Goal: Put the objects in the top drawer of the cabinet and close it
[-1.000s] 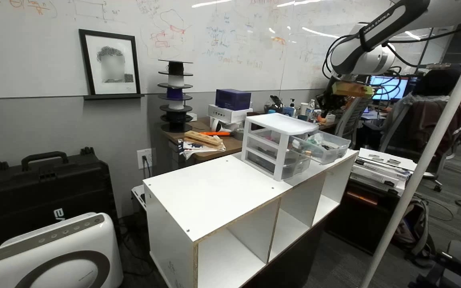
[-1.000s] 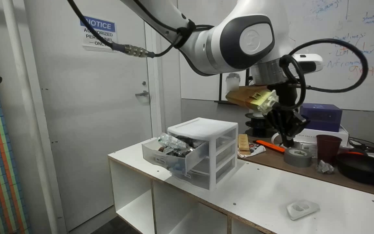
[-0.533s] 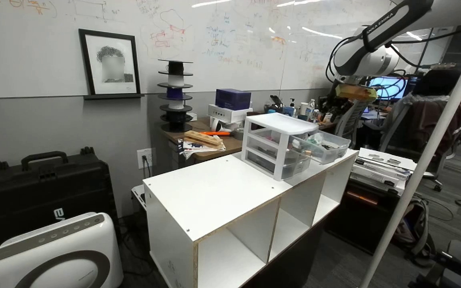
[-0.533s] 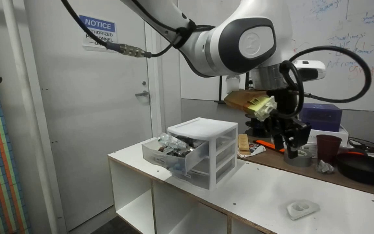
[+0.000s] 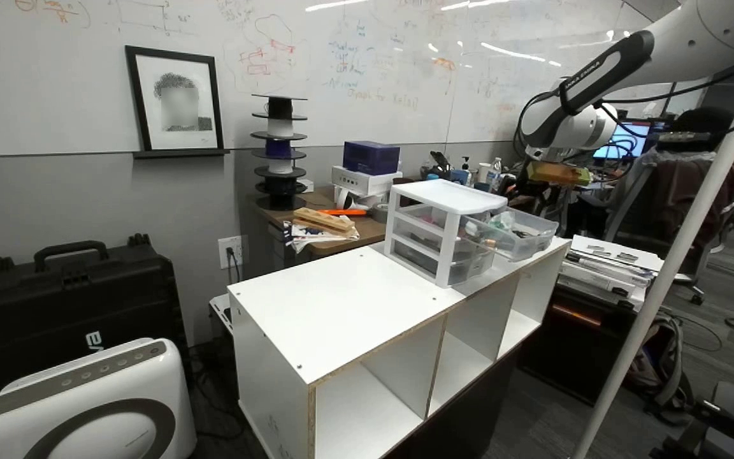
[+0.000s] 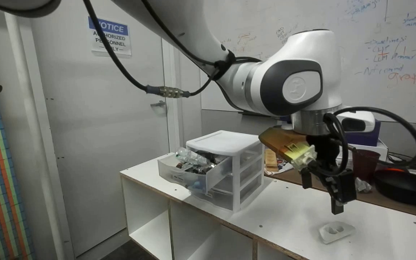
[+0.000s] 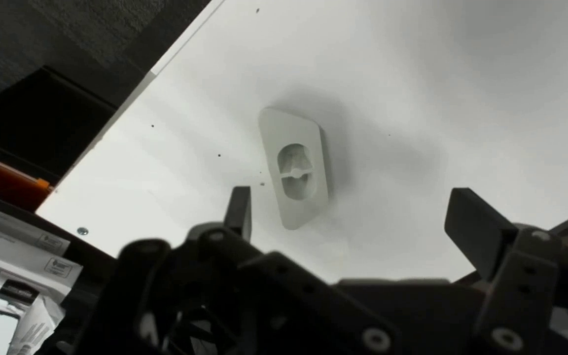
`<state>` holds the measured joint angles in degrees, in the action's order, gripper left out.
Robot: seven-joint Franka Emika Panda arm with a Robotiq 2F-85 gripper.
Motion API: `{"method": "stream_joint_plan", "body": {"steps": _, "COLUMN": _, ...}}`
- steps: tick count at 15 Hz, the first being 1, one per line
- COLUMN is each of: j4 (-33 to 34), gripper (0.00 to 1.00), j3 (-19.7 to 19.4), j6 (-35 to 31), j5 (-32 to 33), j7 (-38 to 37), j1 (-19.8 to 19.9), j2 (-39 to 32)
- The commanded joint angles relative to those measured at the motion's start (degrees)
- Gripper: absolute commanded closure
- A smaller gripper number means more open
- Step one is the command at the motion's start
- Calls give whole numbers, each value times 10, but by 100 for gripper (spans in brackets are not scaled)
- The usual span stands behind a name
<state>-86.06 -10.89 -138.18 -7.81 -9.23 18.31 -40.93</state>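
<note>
wrist view: white piece point(image 7: 296, 172) lies below parted jaws.

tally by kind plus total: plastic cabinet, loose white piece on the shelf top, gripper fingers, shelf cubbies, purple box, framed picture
Cabinet: 1
White piece: 1
Gripper fingers: 2
Cubbies: 3 in view
Purple box: 1
Framed picture: 1
Total: 9
</note>
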Motion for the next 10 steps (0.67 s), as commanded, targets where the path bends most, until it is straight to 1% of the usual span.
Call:
{"method": "stream_joint_plan", "body": {"steps": 1, "j4": 94, "gripper": 0, "j3": 1, "j6": 45, "j5": -4, "j7": -12, "j1": 8, "j2": -62}}
{"method": "stream_joint_plan", "body": {"steps": 5, "j4": 150, "gripper": 0, "j3": -13, "j6": 88, "j5": 14, "j7": -26, "j1": 3, "j2": -100}}
{"method": "stream_joint_plan", "body": {"steps": 8, "j4": 180, "gripper": 0, "j3": -15, "j6": 119, "j5": 18, "j7": -22, "j1": 12, "j2": -118}}
{"method": "stream_joint_plan", "body": {"steps": 10, "j4": 197, "gripper": 0, "j3": -17, "j6": 128, "j5": 19, "j7": -23, "j1": 14, "j2": -131}}
